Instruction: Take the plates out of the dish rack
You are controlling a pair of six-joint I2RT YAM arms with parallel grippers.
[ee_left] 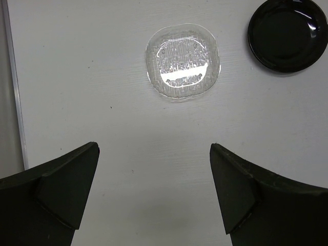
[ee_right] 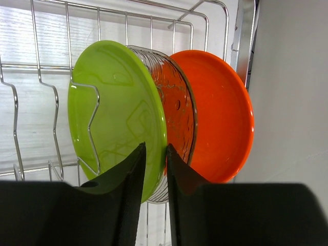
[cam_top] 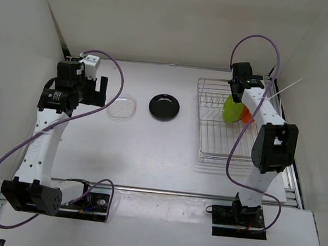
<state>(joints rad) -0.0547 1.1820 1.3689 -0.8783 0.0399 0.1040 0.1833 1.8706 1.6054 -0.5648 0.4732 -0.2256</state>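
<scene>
- Right gripper [ee_right: 155,146]: I have it pinched narrow on the lime green plate [ee_right: 118,113] rim; plate upright in dish rack [cam_top: 215,134], racked clear plate [ee_right: 177,102] and orange plate [ee_right: 220,118] behind.
- Left gripper [ee_left: 154,147]: wide, empty, above table [ee_left: 77,77]; flat clear plate [ee_left: 182,62] and black plate [ee_left: 288,35] lie there.

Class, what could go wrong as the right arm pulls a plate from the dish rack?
The right fingers grip the lime green plate only at its rim; it could slip when lifted. The clear plate rests close behind and may be dragged or tip. A prong of the dish rack crosses that plate's face and could snag it.
</scene>
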